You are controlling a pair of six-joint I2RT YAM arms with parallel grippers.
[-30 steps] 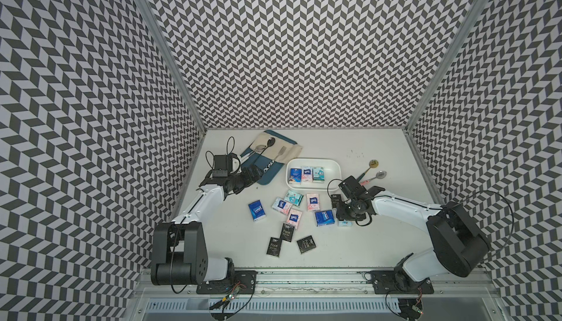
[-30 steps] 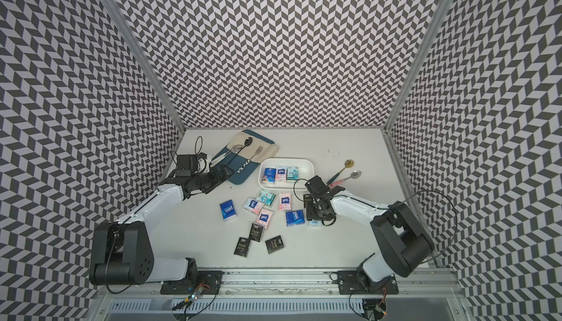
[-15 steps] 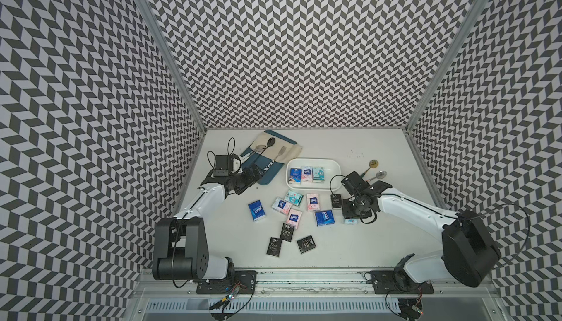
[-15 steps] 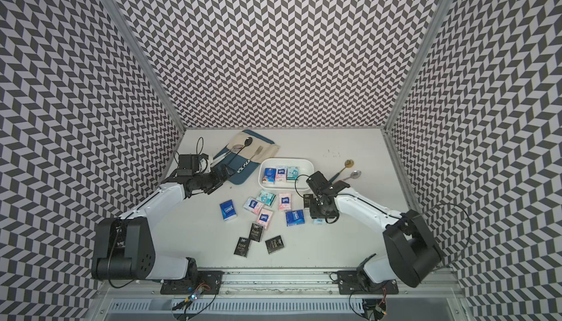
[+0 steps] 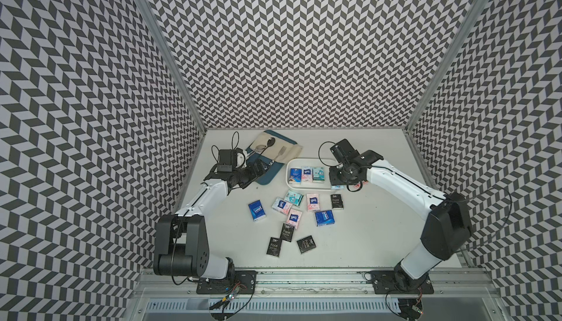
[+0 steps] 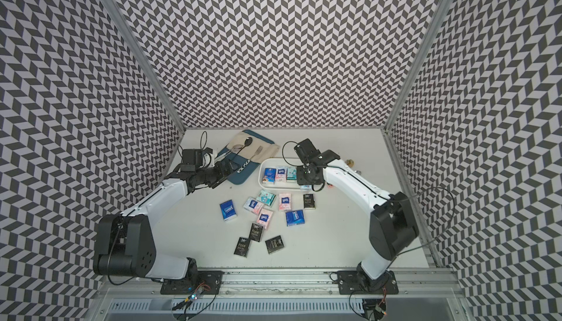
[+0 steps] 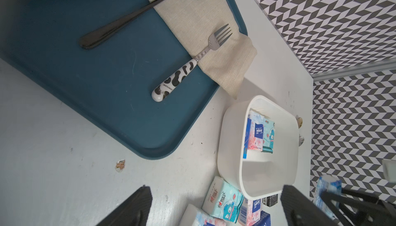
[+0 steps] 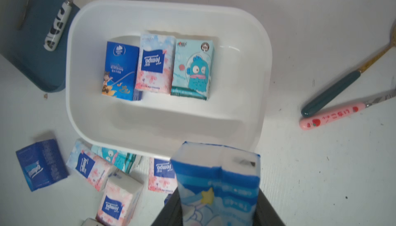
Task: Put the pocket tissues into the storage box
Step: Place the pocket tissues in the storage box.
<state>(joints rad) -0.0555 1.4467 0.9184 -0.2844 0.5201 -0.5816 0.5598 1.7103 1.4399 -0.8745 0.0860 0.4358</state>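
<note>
Right end effector (image 8: 218,211) clamps a light-blue tissue packet (image 8: 216,177) at the near rim of the white storage box (image 8: 162,5), inside which a dark-blue packet (image 8: 120,70), a pink-white Tempo packet (image 8: 153,64) and a teal cartoon packet (image 8: 192,68) lie side by side. Loose packets (image 5: 324,217) dot the worktop (image 5: 380,231) just before the box. Left end effector (image 5: 261,165) gapes wide, empty, by the blue tray (image 5: 269,176).

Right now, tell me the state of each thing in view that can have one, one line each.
Storage box: open-topped, three packets lying flat inside, room left.
Right hand: shut on a blue-and-white packet at the box's rim, not yet inside.
Left hand: open, empty.
Loose packets: ten lying on the table outside the box, some overlapping.
Blue tray: holds a cloth, fork and spoon.
</note>
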